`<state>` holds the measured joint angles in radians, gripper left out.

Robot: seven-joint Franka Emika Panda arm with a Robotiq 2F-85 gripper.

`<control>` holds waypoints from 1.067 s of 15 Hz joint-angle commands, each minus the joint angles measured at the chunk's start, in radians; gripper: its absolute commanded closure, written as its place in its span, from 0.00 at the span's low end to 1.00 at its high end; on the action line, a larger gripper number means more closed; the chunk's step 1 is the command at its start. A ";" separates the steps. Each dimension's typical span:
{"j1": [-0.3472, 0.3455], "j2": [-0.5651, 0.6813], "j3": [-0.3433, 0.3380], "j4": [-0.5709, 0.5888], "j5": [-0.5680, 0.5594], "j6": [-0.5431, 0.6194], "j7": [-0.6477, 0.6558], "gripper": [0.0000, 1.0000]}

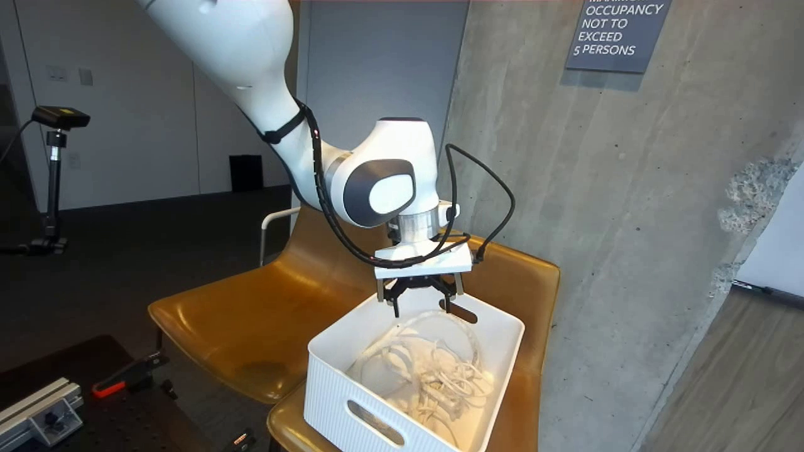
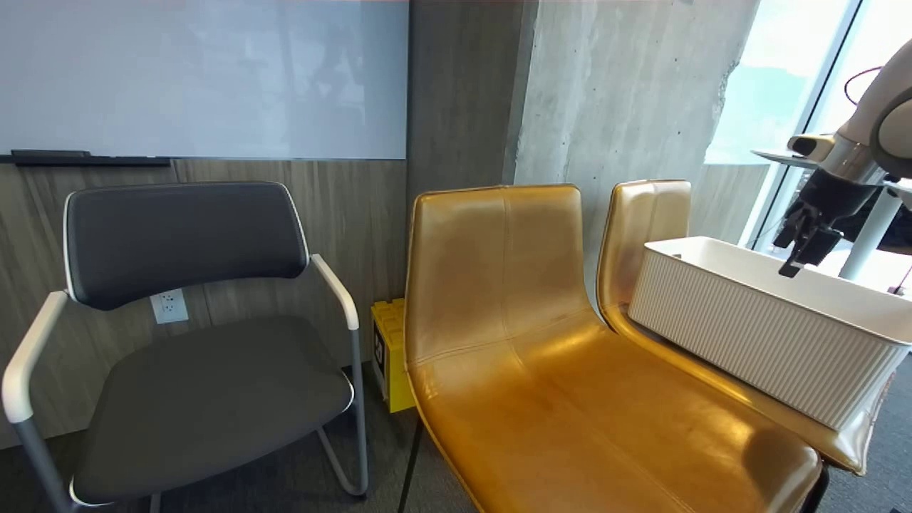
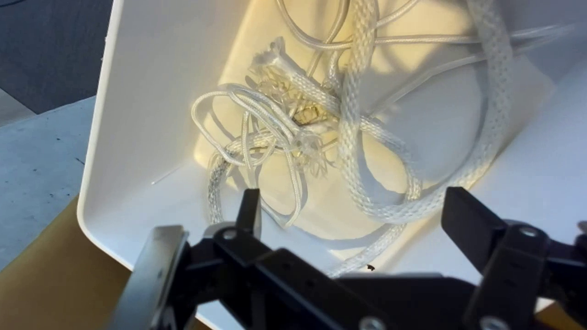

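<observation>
My gripper [image 1: 422,312] is open and empty, pointing down at the far end of a white ribbed bin [image 1: 326,389]. In an exterior view, the gripper [image 2: 798,260] shows at the bin's [image 2: 748,338] rim height. The wrist view shows its two fingers [image 3: 351,197] wide apart over the bin's inside [image 3: 151,114]. White ropes [image 1: 443,383] lie in a tangle in the bin. A thick braided rope [image 3: 351,151] curves between and beyond the fingers, apart from them. Thin looped cord [image 3: 296,192] and a frayed rope end [image 3: 275,64] lie to its left.
The bin stands on a tan chair [image 1: 527,276]. Another tan chair [image 1: 251,320] is beside it. A concrete wall [image 1: 628,251] rises close behind. A dark chair [image 2: 206,406] and a yellow box [image 2: 392,356] show in an exterior view. A camera on a stand [image 1: 55,176] is further off.
</observation>
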<state>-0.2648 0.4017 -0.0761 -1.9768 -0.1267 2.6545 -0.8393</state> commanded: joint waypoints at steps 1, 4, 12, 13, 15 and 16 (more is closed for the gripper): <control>-0.072 0.156 0.057 0.190 0.067 -0.050 -0.107 0.00; -0.092 0.268 0.076 0.301 0.067 -0.080 -0.131 0.00; -0.078 0.511 0.079 0.537 0.034 -0.192 -0.131 0.00; -0.078 0.532 0.078 0.555 0.032 -0.204 -0.132 0.00; -0.074 0.569 0.078 0.582 0.029 -0.219 -0.131 0.00; -0.068 0.587 0.077 0.589 0.027 -0.221 -0.127 0.00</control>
<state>-0.3362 0.9262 -0.0047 -1.4615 -0.0894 2.4784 -0.9493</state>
